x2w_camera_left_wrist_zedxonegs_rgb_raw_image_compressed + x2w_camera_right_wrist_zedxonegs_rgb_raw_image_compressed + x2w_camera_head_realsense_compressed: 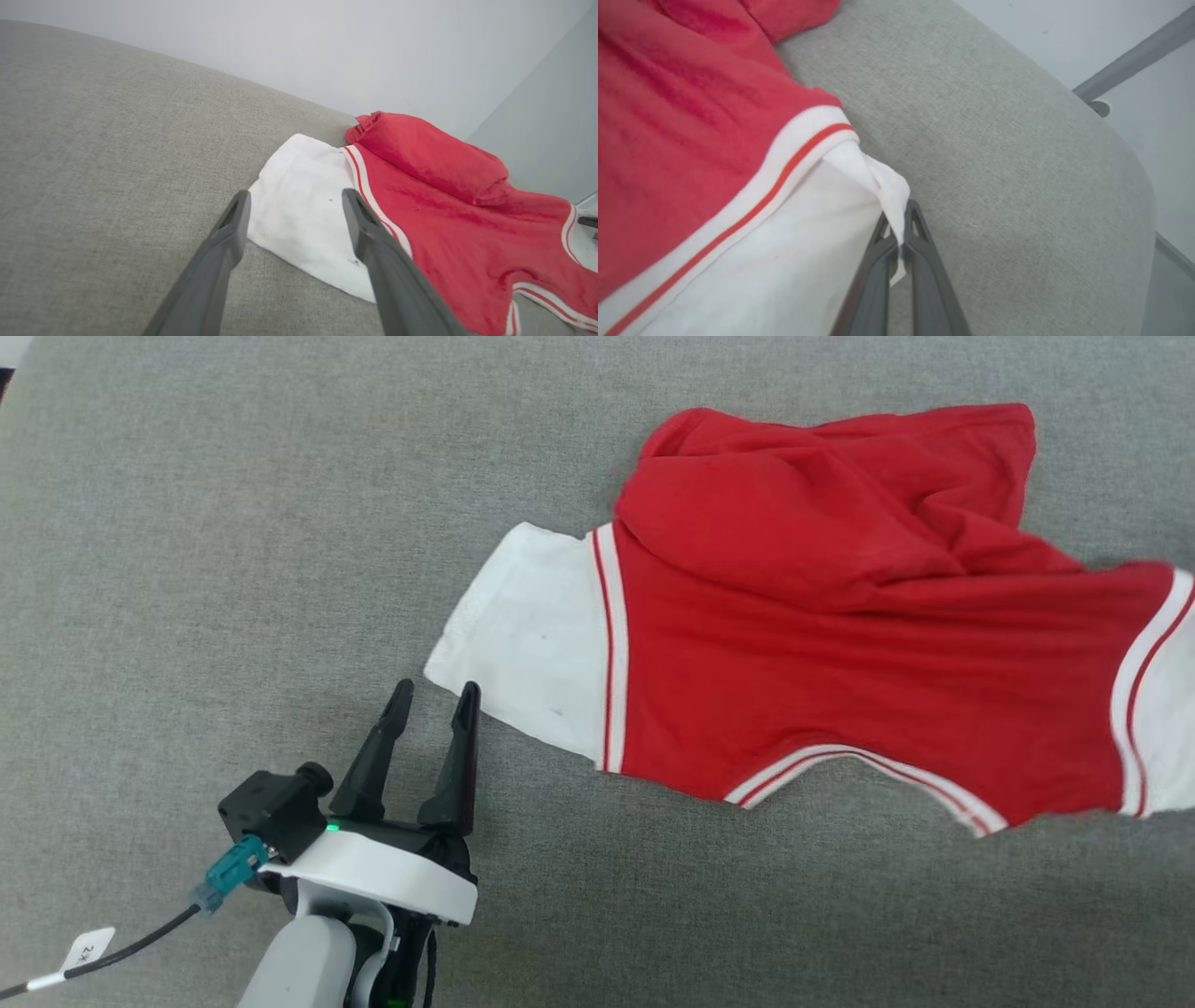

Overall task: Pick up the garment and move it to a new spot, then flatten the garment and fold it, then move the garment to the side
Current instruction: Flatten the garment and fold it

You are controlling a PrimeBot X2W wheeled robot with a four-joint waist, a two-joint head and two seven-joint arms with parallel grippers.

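The garment (840, 644), a red T-shirt with white sleeve ends and striped trim, lies crumpled on the grey fabric surface (233, 523), its body bunched at the far side. My left gripper (434, 695) is open, its fingertips at the near corner of the white left sleeve (523, 625); in the left wrist view the left gripper (294, 203) frames that sleeve (303, 205) with nothing pinched. In the right wrist view my right gripper (899, 224) is shut on the edge of the other white sleeve (882, 182), the cloth pulled into a small peak.
The grey padded surface (994, 163) ends in a rounded edge toward a pale wall (327, 46). A grey metal bar (1134, 56) stands beyond that edge. A cable with a teal connector (229, 870) hangs from the left wrist.
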